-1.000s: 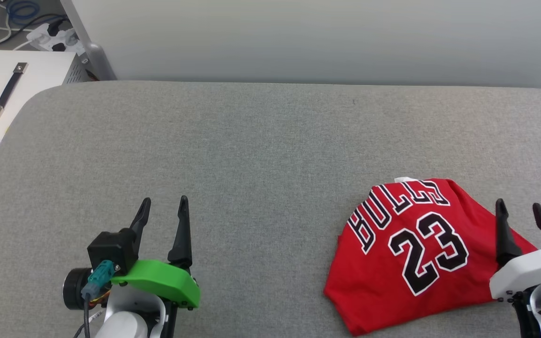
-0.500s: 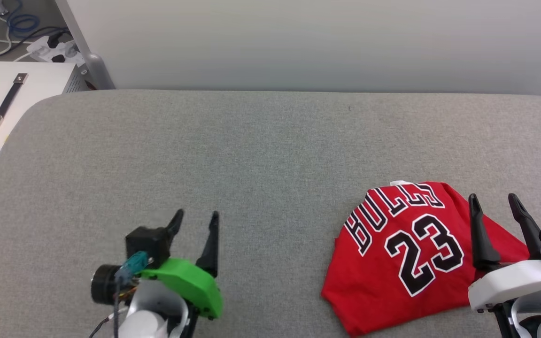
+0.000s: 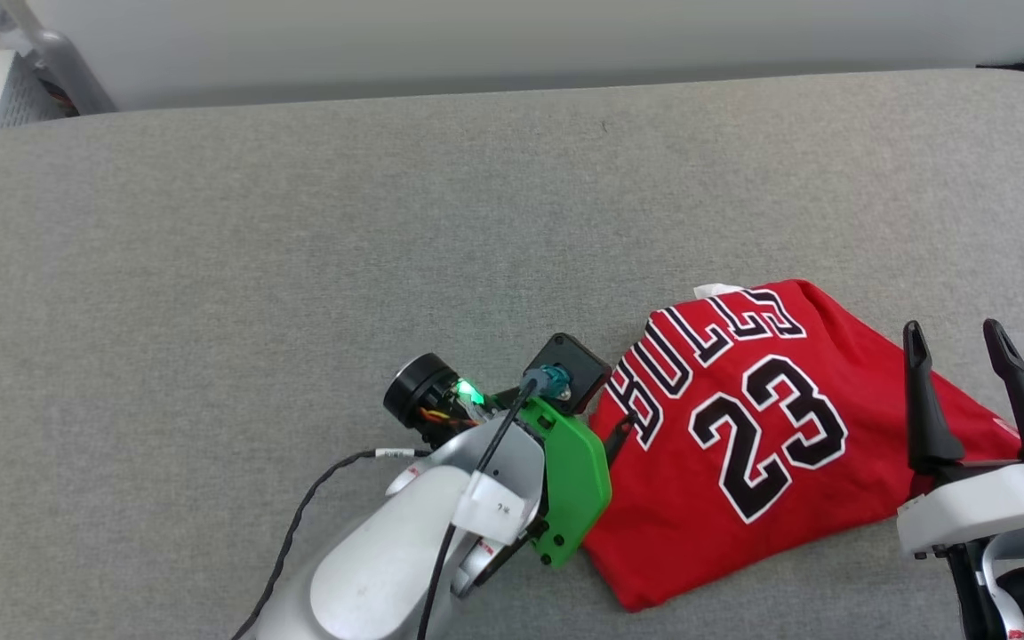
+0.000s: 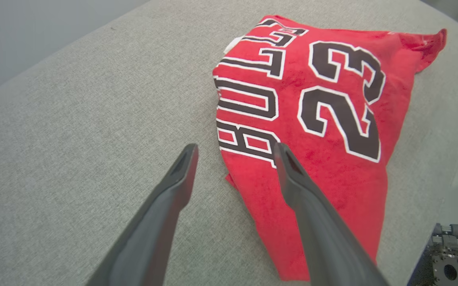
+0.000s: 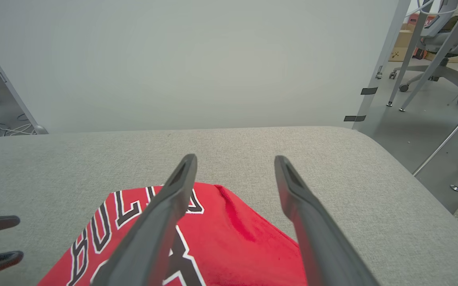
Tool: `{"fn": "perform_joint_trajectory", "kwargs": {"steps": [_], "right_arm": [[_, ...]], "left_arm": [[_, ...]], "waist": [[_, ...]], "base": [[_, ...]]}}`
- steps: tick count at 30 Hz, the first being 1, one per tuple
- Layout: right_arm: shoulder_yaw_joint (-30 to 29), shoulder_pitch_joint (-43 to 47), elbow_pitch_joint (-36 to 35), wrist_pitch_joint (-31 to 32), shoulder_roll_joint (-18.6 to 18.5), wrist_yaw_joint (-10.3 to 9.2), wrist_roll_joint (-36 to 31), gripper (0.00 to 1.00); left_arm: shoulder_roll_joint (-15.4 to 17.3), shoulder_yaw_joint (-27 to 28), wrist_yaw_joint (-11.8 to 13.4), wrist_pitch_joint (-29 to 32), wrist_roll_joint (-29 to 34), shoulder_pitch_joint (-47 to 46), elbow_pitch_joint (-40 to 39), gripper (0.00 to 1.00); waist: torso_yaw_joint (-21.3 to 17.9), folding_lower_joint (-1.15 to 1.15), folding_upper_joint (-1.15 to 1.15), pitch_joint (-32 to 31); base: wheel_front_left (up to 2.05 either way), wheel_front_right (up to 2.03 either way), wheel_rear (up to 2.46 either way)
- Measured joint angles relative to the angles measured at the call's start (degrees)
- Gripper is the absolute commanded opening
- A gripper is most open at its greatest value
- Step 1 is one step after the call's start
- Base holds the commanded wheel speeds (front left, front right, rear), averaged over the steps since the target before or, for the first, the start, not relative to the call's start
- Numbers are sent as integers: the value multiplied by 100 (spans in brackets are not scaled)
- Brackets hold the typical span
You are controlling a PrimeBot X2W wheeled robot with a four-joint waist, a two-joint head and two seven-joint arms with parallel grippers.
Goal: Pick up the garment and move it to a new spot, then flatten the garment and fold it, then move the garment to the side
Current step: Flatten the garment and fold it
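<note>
1. Two pincers, both spread wide, neither with hold of anything.
2. Finds the garment (image 3: pixel 743 444) at the lower right of the head view, lying on the grey counter (image 3: pixel 299 222): red, loosely bunched in an uneven shape, "BULLS" and 23 face up and slanted across the frame.
3. Shows a scrap of white peeking out at the garment's upper left corner.
4. Puts the left pincer (image 4: pixel 235 147) at the garment's left edge, just below the middle of the head view. Straddles that edge in the left wrist view, with one finger over the red cloth beside the letter B and the other over bare counter. Cannot tell whether either finger touches the cloth.
5. Places the right pincer (image 3: pixel 952 327) at the right edge of the head view, over the garment's right corner, fingers pointing up the frame. Crosses the lettering with one finger in the right wrist view and keeps the other mostly over bare counter.
6. Leaves a pale wall (image 5: pixel 173 59) along the top of the right wrist view, with an office chair (image 5: pixel 435 67) at its upper right.
</note>
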Motion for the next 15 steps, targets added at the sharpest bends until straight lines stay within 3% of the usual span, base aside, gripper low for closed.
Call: {"fn": "perform_joint_trajectory", "kwargs": {"steps": [4,15], "right_arm": [[35,-114,92,-77,9,0,81,100],[74,-270,332,-280,26,0,264,100]], "left_arm": [[42,-298,-185,400,114,-386,448,100],[271,-1370,-310,1348,37,-1255,1326,100]], "waist": [[-189,0,0,198],[-624,0,0,621]], "base": [[0,0,0],[0,0,0]]}}
